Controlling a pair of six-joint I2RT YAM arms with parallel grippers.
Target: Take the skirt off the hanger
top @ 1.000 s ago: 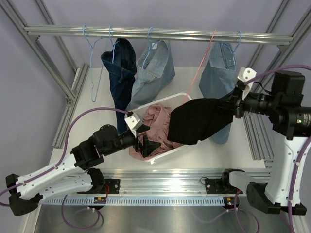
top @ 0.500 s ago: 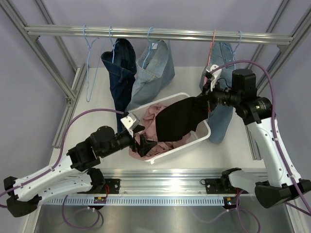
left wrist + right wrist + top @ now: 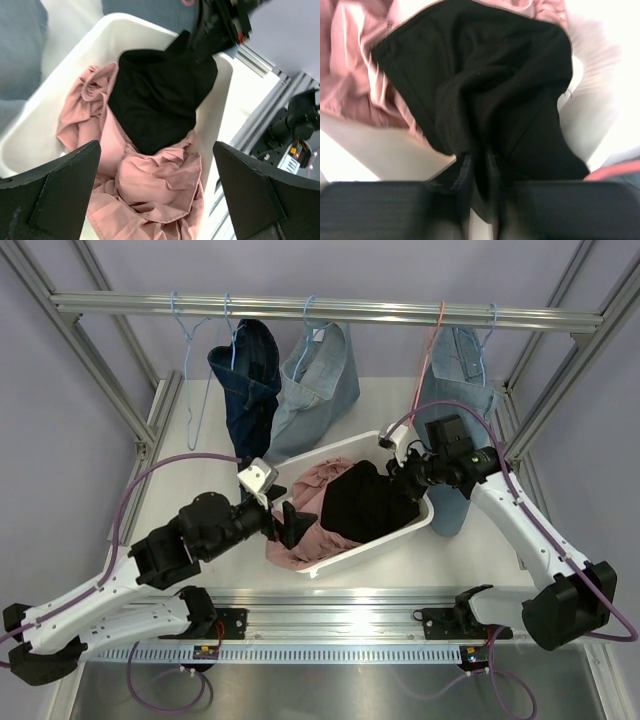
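The black skirt [image 3: 368, 505] lies bunched in the white basket [image 3: 330, 447], on top of pink cloth [image 3: 300, 538]. My right gripper [image 3: 393, 471] sits at the basket's far right corner, shut on a fold of the black skirt [image 3: 485, 85]; the fabric runs down between the right gripper's [image 3: 481, 172] nearly closed fingers. An empty red hanger [image 3: 432, 340] hangs on the rail above. My left gripper [image 3: 297, 524] hovers open over the pink cloth [image 3: 150, 190] at the basket's near left; in the left wrist view the left gripper [image 3: 156, 146] holds nothing, and the black skirt [image 3: 160, 95] lies beyond it.
On the rail hang a dark denim skirt [image 3: 248, 390], a light denim skirt [image 3: 322, 385] and another denim piece [image 3: 455, 390] on blue hangers. An empty blue hanger [image 3: 192, 370] hangs far left. Aluminium frame posts [image 3: 150, 425] flank the table.
My right arm swung left and down, carrying the black skirt from mid-air into the basket. The red hanger swung back to vertical. My left arm drew back slightly to the left.
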